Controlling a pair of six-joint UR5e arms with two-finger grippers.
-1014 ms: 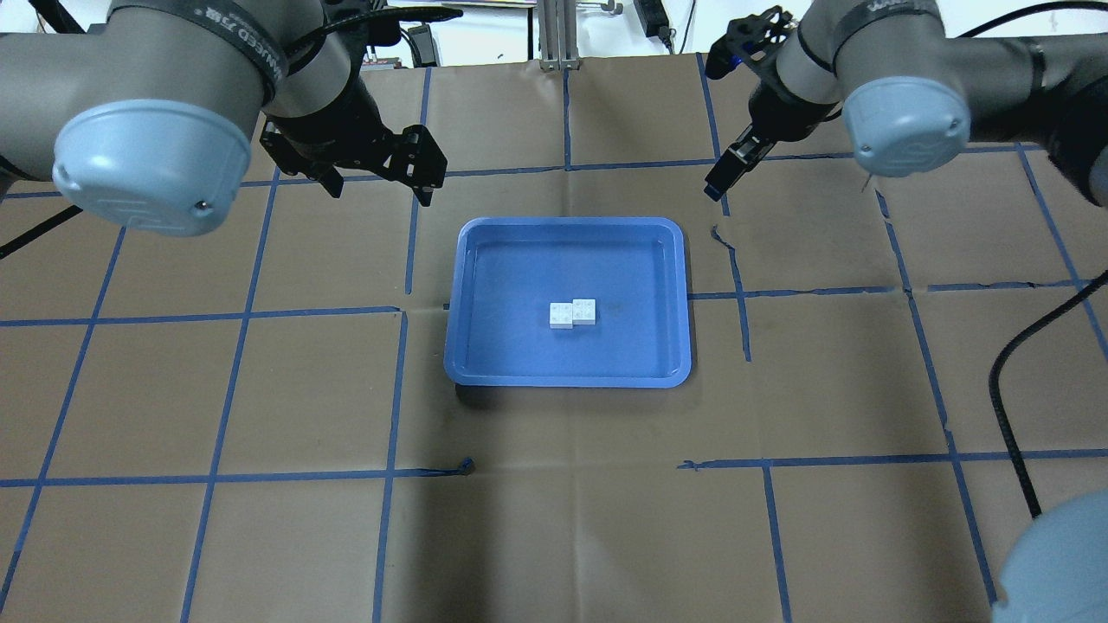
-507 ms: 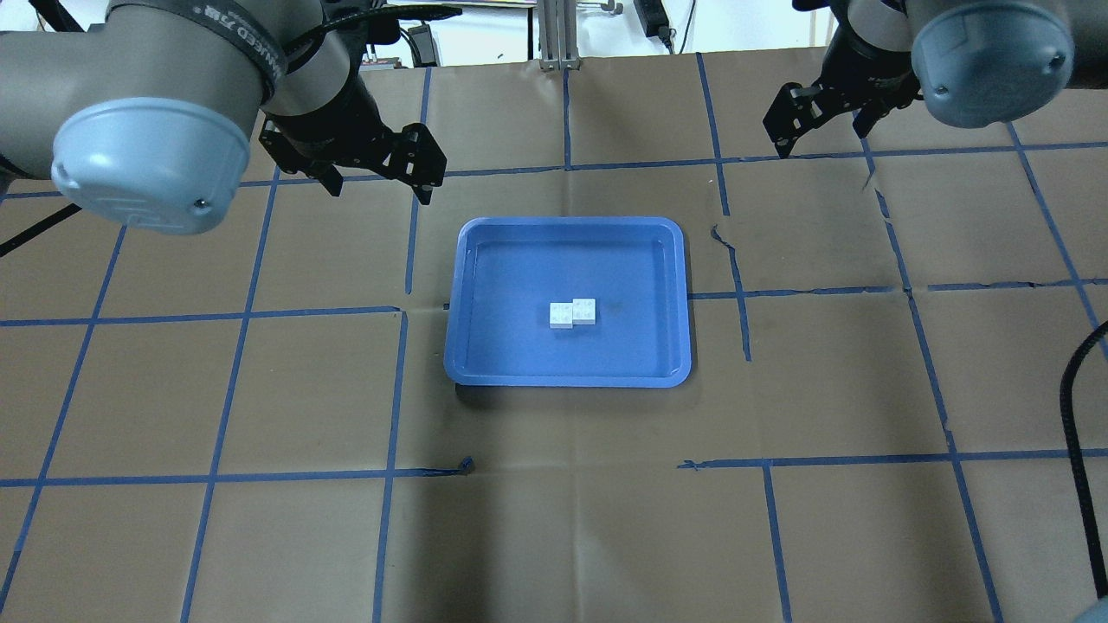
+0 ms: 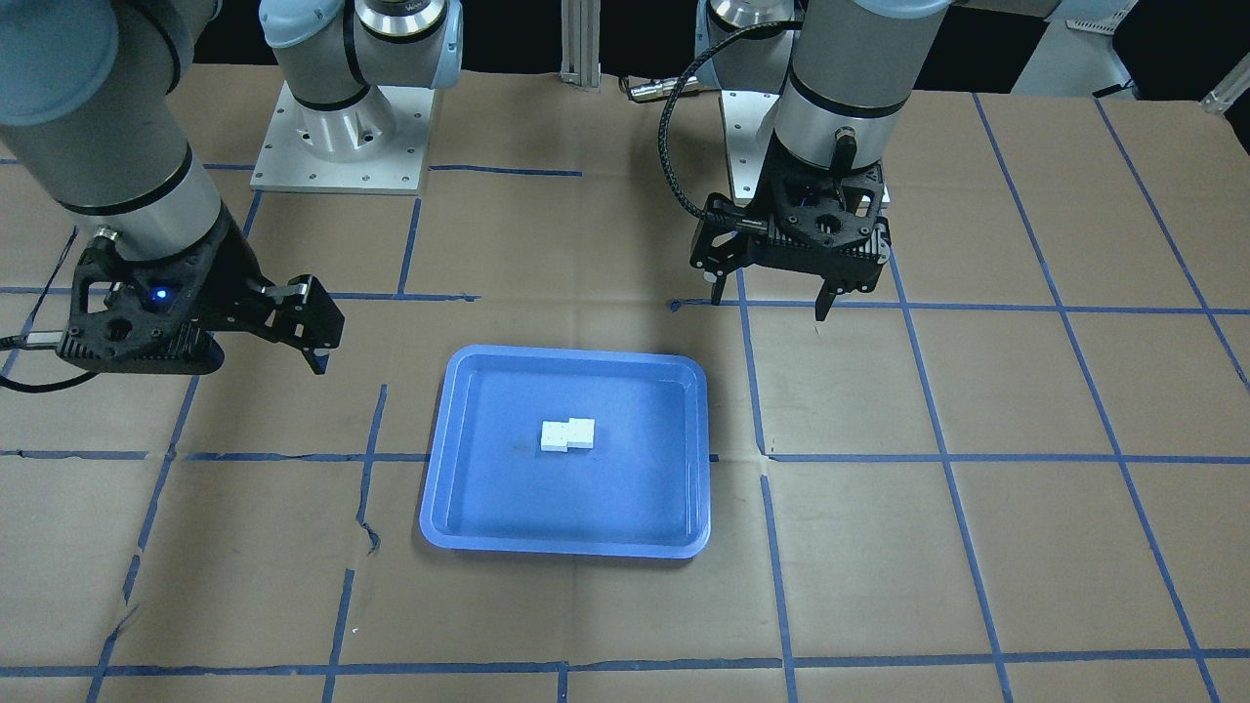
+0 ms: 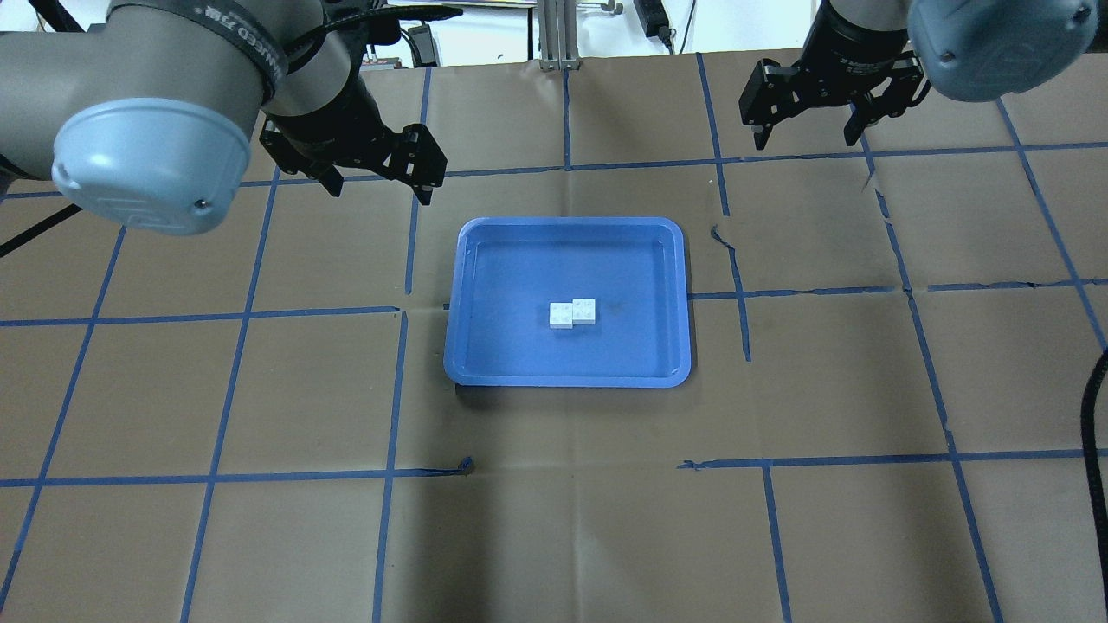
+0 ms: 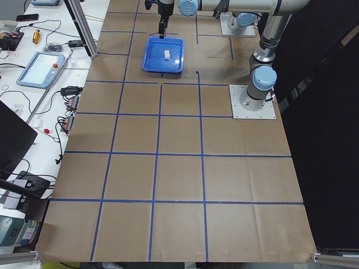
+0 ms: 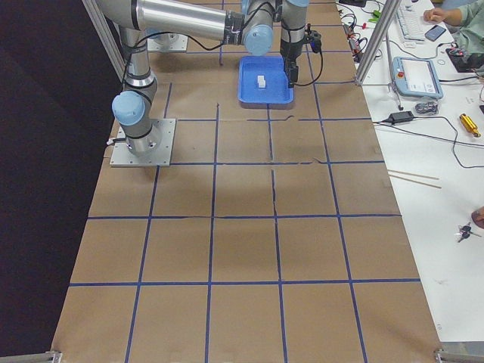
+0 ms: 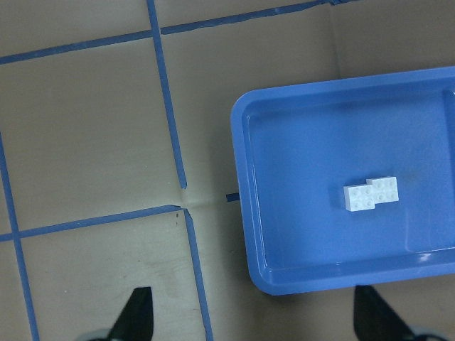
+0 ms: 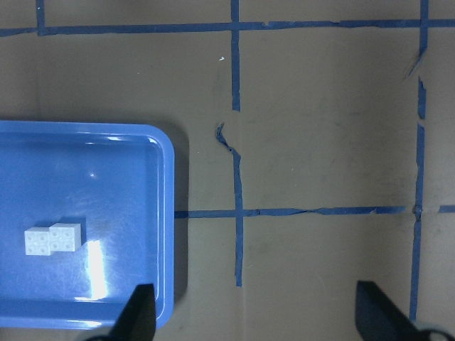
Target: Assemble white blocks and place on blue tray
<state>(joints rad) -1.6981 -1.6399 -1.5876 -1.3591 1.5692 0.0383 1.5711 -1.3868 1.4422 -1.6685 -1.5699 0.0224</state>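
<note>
The two white blocks (image 4: pixel 572 314) lie joined, offset slightly, near the middle of the blue tray (image 4: pixel 519 355). They also show in the front view (image 3: pixel 567 434), on the tray (image 3: pixel 488 498). My left gripper (image 4: pixel 381 186) is open and empty, hovering beyond the tray's far left corner; it also shows in the front view (image 3: pixel 770 305). My right gripper (image 4: pixel 805 138) is open and empty, farther off past the tray's far right corner. The left wrist view shows the blocks (image 7: pixel 370 194) in the tray (image 7: pixel 298 177). The right wrist view shows the blocks (image 8: pixel 52 239) at its lower left.
Brown paper with a blue tape grid covers the table (image 4: pixel 260 389). The tape is torn just right of the tray (image 4: pixel 718 234). A black cable (image 4: pixel 1092 450) hangs at the right edge. An aluminium post (image 4: pixel 554 35) stands at the far edge. A bench with equipment (image 5: pixel 42 61) runs along the far side of the table.
My right gripper has swung away from the tray toward the far right and turned to point downward. The left arm, the tray and the blocks have not moved.
</note>
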